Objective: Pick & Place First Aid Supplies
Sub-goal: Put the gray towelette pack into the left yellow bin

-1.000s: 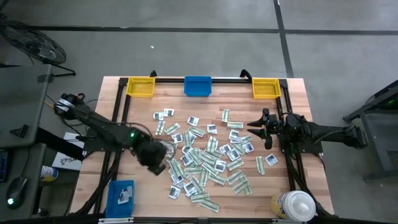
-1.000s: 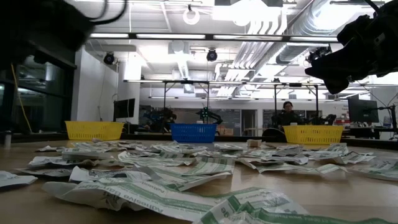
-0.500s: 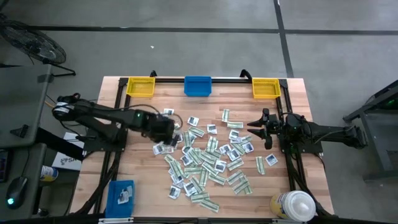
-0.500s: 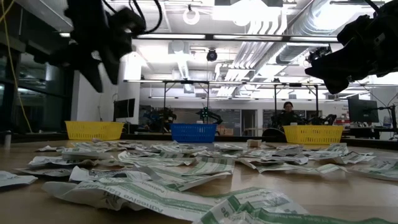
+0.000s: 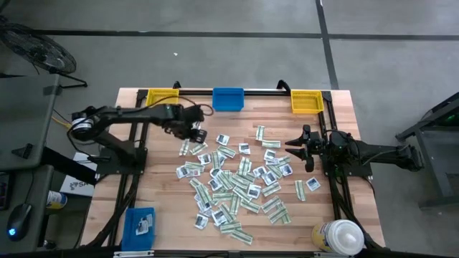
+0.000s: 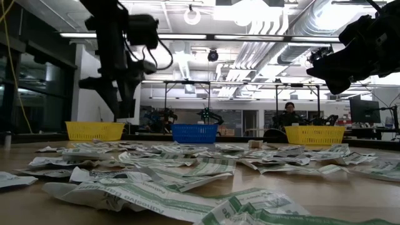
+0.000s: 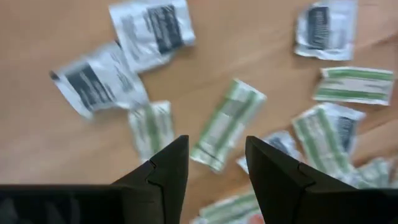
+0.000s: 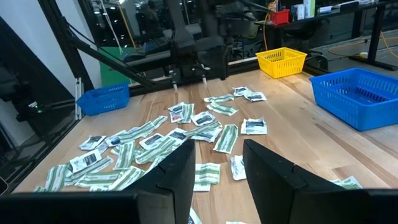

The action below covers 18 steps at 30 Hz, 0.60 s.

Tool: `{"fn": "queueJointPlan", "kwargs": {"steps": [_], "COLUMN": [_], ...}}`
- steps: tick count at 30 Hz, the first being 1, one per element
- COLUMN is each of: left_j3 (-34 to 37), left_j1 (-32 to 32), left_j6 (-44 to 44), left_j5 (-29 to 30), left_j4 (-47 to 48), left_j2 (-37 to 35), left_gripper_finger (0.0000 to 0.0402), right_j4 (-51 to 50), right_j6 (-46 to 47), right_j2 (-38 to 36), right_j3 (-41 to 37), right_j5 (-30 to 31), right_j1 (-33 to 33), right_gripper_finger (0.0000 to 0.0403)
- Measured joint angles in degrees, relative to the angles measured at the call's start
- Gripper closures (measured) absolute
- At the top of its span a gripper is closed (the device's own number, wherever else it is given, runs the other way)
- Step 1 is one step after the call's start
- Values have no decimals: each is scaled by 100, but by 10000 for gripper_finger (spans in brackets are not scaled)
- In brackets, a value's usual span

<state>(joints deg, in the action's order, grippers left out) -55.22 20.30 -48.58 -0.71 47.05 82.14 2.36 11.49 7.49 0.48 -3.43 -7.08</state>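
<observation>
1. From overhead, the first aid supplies (image 5: 237, 179) lie scattered in a loose heap over the middle of the wooden table (image 5: 161, 190), running from centre toward five o'clock.
2. The left gripper (image 5: 197, 134) hangs over the heap's ten o'clock edge; the overhead view alone does not show its finger gap.
3. The left wrist view fills that in: the two dark fingers (image 7: 168, 171) stand apart with nothing between them, above a green-and-white strip (image 7: 227, 124) and white packets (image 7: 99, 84).
4. The right gripper (image 5: 292, 150) waits at three o'clock beside the heap; its wrist view shows released, empty fingers (image 8: 177, 177).
5. The overhead view takes in a blue tray (image 5: 139, 223) at seven o'clock and a white-capped bottle (image 5: 338, 236) at five.
6. The low view alone shows a person (image 6: 289, 112) seated far behind the right yellow bin (image 6: 314, 135).
</observation>
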Motion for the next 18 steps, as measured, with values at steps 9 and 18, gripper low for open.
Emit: {"fn": "queueJointPlan", "kwargs": {"steps": [9, 18], "left_j3": [0, 0], "left_j1": [733, 947], "left_j6": [2720, 4528], "left_j5": [-495, 2], "left_j4": [369, 756], "left_j2": [513, 945], "left_gripper_finger": [244, 244], "right_j4": [-1, -1], "right_j6": [0, 0], "right_j2": [0, 0], "right_j3": [-1, -1], "right_j5": [0, -1], "right_j1": [0, 0], "right_gripper_finger": [274, 274]}}
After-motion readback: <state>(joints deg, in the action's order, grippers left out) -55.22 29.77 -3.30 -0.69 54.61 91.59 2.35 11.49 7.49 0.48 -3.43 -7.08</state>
